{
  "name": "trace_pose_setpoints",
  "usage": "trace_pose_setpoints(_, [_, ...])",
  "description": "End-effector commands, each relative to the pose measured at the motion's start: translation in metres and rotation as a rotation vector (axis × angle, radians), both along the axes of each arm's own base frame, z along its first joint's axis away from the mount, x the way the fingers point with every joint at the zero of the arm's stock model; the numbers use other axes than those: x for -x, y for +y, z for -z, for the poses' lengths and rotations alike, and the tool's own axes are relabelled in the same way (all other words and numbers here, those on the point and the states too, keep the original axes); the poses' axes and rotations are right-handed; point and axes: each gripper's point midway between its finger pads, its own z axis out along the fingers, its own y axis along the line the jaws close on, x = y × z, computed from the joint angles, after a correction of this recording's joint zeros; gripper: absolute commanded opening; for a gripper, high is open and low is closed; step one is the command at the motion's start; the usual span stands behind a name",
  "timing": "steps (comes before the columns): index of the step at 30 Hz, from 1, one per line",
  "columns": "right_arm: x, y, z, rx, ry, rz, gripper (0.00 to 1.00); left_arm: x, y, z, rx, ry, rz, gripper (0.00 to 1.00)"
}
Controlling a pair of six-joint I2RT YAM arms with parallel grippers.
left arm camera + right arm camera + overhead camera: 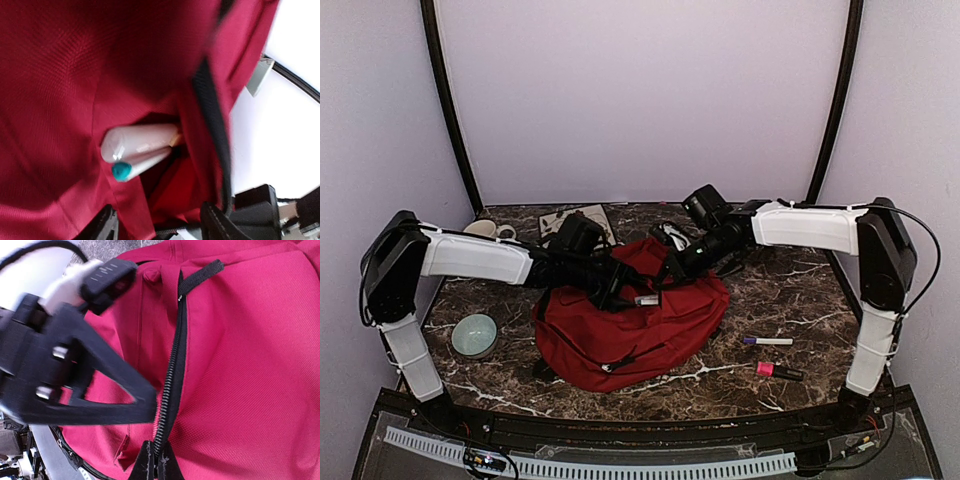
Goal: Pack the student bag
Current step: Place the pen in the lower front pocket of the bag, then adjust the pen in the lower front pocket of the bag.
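The left gripper stands with its jaws apart and nothing between them, low over the opening of the student bag. Just past its fingertips a white pen with a teal cap lies in a fold of the red cloth, half inside the opening. The right gripper is pinched tight on the black zip at the bag's edge, holding that edge up. Both arms reach in from their sides and meet over the far part of the bag, which lies slumped in the middle of the marble table. To its left sits a pale bowl, with a mug farther back. To its right, nearer, lie a purple marker and a pink marker.
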Motion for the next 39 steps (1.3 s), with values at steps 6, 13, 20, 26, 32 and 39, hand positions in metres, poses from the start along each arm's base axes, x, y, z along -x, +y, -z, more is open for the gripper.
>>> trace_pose_setpoints(6, [-0.009, 0.012, -0.006, -0.02, -0.013, -0.011, 0.0, 0.008, 0.043, -0.025, 0.028, -0.062, 0.056, 0.37])
trace_pose_setpoints(13, [-0.007, 0.011, -0.004, -0.008, -0.007, -0.023, 0.0, 0.014, 0.034, -0.007, 0.008, 0.048, 0.123, 0.14])
trace_pose_setpoints(20, [-0.003, 0.009, -0.004, -0.002, -0.005, -0.035, 0.0, 0.001, 0.012, 0.032, 0.005, 0.125, 0.117, 0.0])
trace_pose_setpoints(26, [-0.002, 0.007, -0.004, -0.004, -0.004, -0.026, 0.0, -0.015, -0.003, 0.043, 0.007, 0.111, 0.095, 0.0])
trace_pose_setpoints(32, [-0.001, 0.007, -0.002, -0.008, 0.003, -0.022, 0.0, -0.026, -0.02, 0.043, -0.037, 0.089, 0.103, 0.0])
trace_pose_setpoints(39, [0.0, 0.004, 0.002, 0.005, 0.007, -0.018, 0.0, -0.039, -0.032, 0.029, -0.022, 0.02, 0.076, 0.02])
